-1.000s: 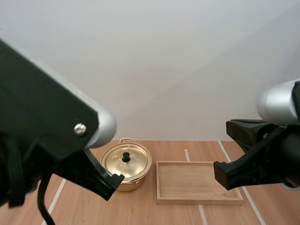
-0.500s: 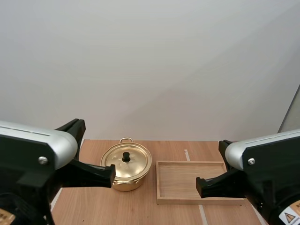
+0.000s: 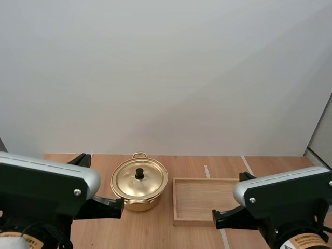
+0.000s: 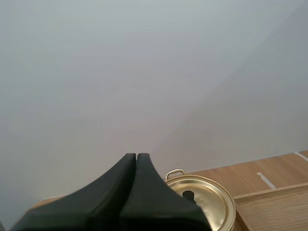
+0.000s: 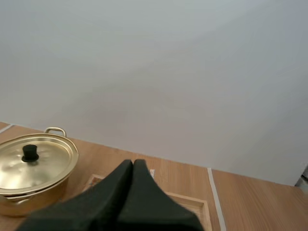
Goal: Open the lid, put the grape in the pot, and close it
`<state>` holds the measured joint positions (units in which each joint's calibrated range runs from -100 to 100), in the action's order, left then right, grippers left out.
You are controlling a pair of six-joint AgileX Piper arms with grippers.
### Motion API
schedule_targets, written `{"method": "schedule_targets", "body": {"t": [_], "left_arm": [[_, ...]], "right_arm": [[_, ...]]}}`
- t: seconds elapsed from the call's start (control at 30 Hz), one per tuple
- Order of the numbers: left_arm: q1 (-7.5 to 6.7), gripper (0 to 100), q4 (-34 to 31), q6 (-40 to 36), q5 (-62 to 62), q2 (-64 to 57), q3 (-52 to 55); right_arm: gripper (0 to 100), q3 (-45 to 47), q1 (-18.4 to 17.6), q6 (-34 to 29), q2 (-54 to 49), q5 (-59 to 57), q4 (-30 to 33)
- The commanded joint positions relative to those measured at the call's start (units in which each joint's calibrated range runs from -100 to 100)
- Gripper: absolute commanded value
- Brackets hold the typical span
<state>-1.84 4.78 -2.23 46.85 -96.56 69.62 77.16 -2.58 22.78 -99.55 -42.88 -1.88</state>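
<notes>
Wearing its black-knobbed lid (image 3: 140,181), the gold pot (image 3: 136,203) gleams; both jaws pressed together, empty.

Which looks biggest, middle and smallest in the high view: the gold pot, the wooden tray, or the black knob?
1. wooden tray, the widest.
2. pot, narrower, right beside the tray.
3. black knob, a tiny dot on top of the pot.
They sit about equally far away, so this holds.
</notes>
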Motion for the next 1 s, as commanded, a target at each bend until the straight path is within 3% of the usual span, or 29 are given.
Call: {"method": "schedule_targets", "body": {"t": [0.0,0.2,0.33,0.43,0.5,0.6,0.97], "left_arm": [[0.45,1,-0.60,-0.55,-9.84,-3.10,5.30],[0.45,1,-0.70,-0.45,-22.06,-3.44,16.54],[0.07,1,-0.81,-0.24,-33.50,-3.44,25.51],[-0.03,1,-0.81,-0.24,-39.32,-3.44,30.38],[-0.21,1,-0.44,-0.76,-30.02,-3.44,30.38],[-0.14,1,-0.34,-2.90,-26.46,-3.44,30.38],[0.65,1,-0.44,-5.58,-16.93,-3.44,30.38]], "right_arm": [[0,5.78,2.54,0.69,-0.45,12.35,-0.79],[0,15.43,3.08,0.69,-0.45,30.50,-6.29],[0,22.84,3.08,0.69,-0.45,39.35,-6.36],[0,22.84,3.00,0.69,-0.45,27.71,-6.92],[0,22.84,3.00,0.69,-0.45,24.63,-7.44],[0,22.84,3.00,0.69,-0.45,19.95,-8.35],[0,22.84,3.64,0.69,-0.45,12.54,-8.61]]}}
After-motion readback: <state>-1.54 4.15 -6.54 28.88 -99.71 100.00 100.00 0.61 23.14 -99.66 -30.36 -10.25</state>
